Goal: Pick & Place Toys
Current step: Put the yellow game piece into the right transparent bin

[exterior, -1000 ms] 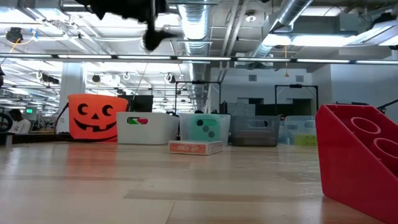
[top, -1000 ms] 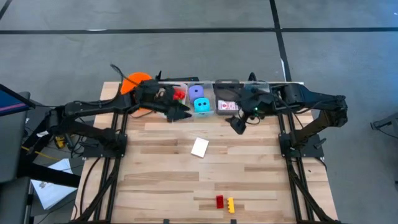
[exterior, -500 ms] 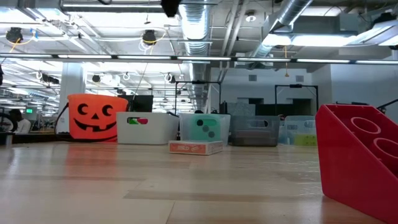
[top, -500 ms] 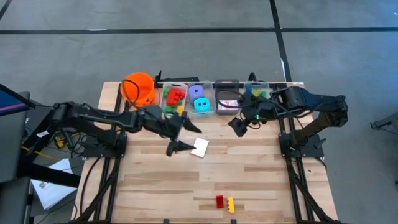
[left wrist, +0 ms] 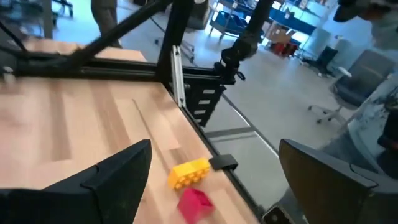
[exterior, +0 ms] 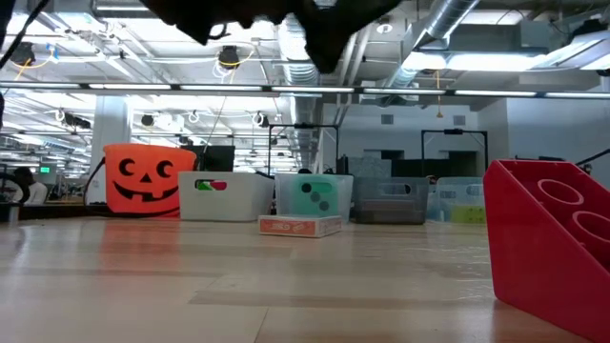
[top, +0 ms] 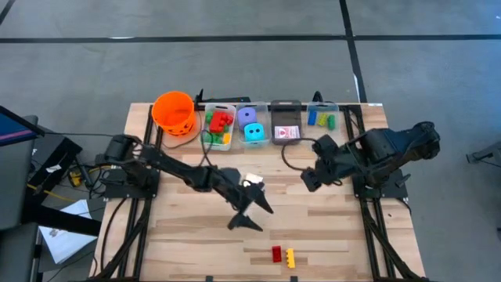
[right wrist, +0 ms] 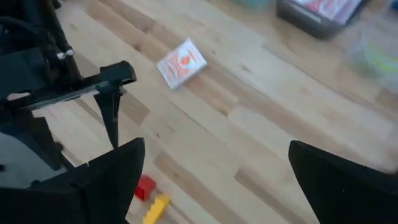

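**Left arm reaching for the last bricks at the table's near edge**

Currently the left gripper hangs with jaws wide and empty above the middle of the table, just past the red-and-white card pack lying flat there. Seen from above, the red brick and the yellow brick sit side by side with a small gap between them at about five o'clock from that gripper, close to the table's near edge. The right gripper, also wide and holding nothing, is moving at three o'clock from the card pack, in front of the row of clear bins and the orange bucket along the far edge.

Judging from where the left wrist camera looks, the bricks are the likely target. To do this well, I would centre the jaws over one brick only, turn the wrist so the fingers straddle its narrow sides, and come straight down. Because the two bricks are so close, a finger landing between them could knock the neighbour toward the edge, so approaching the outer face first seems safer.
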